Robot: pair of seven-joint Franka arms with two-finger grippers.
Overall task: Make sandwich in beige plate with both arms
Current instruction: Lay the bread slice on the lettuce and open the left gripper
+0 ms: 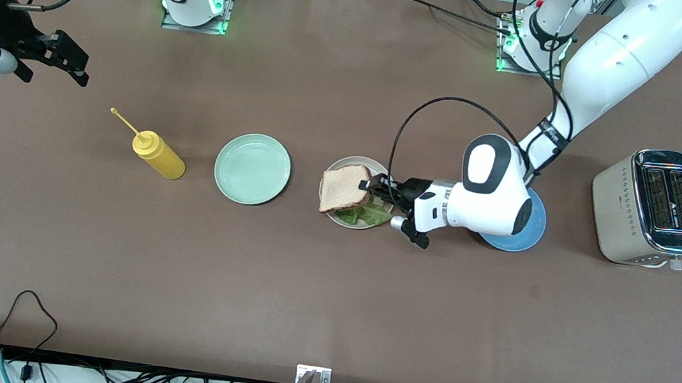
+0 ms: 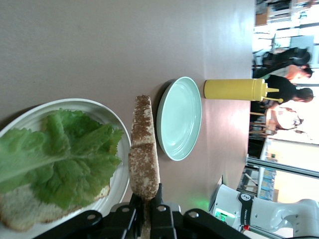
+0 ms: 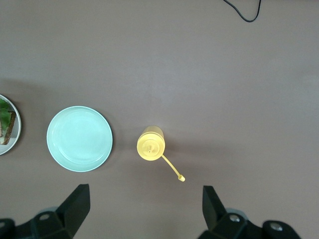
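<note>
The beige plate [image 1: 336, 166] sits mid-table and holds a bread slice [image 2: 20, 214] topped with a green lettuce leaf [image 1: 365, 216]. My left gripper [image 1: 368, 187] is shut on the edge of a second bread slice [image 1: 344, 187] and holds it over the plate, above the lettuce. In the left wrist view this slice [image 2: 143, 149] shows edge-on between the black fingers [image 2: 133, 203], beside the plate [image 2: 117, 164] and the lettuce [image 2: 60, 159]. My right gripper [image 1: 67, 61] is open and empty, up in the air at the right arm's end of the table, and waits.
A mint-green plate [image 1: 252, 168] lies beside the beige plate, toward the right arm's end, with a yellow squeeze bottle [image 1: 159, 156] next to it. A blue plate [image 1: 532, 229] lies under the left arm's wrist. A toaster [image 1: 652, 208] stands at the left arm's end.
</note>
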